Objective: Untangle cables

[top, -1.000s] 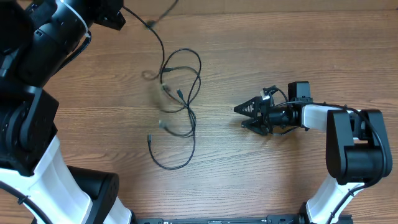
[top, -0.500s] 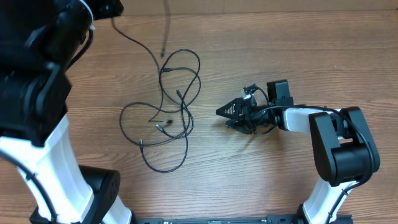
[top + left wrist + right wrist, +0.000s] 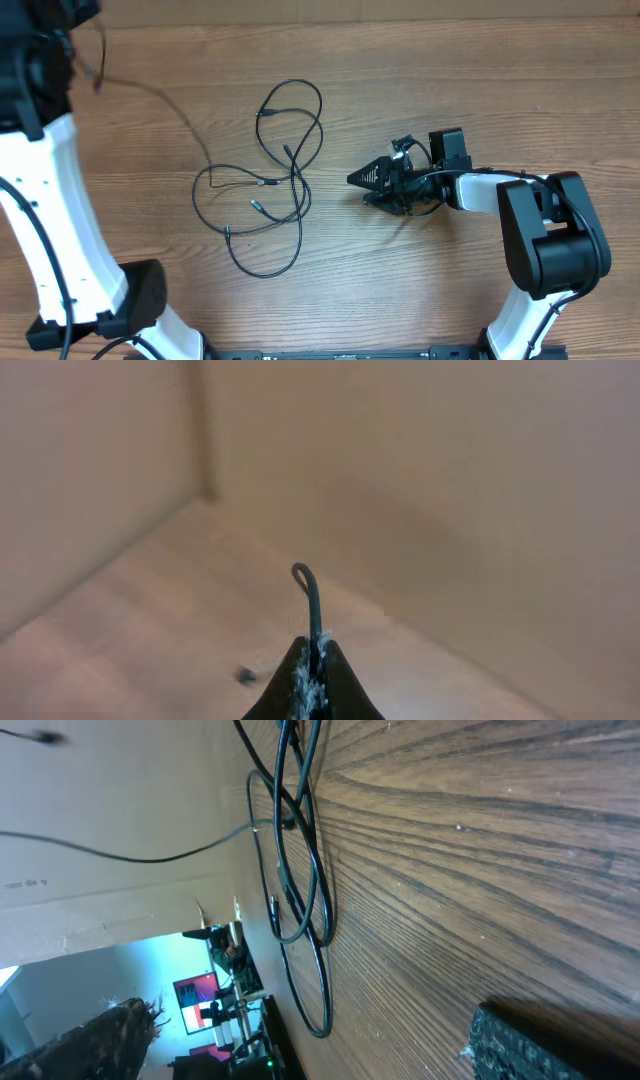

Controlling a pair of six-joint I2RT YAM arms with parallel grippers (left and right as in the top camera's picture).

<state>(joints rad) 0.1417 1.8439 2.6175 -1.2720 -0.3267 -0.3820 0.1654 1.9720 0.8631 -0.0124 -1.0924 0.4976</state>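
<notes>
Jaws of the left gripper (image 3: 316, 647) pinch one cable (image 3: 312, 596) tight; those of the right gripper (image 3: 358, 187) gape wide, empty, near the cables (image 3: 262, 215) at the middle of the table (image 3: 450, 300).

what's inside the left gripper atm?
A thin black cable, pinched in the shut left gripper; a short bend pokes out past the tips. The stretch clamped inside is covered.

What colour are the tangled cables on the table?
Black cables on a brown wood-grain table; clearest in the overhead view.
</notes>
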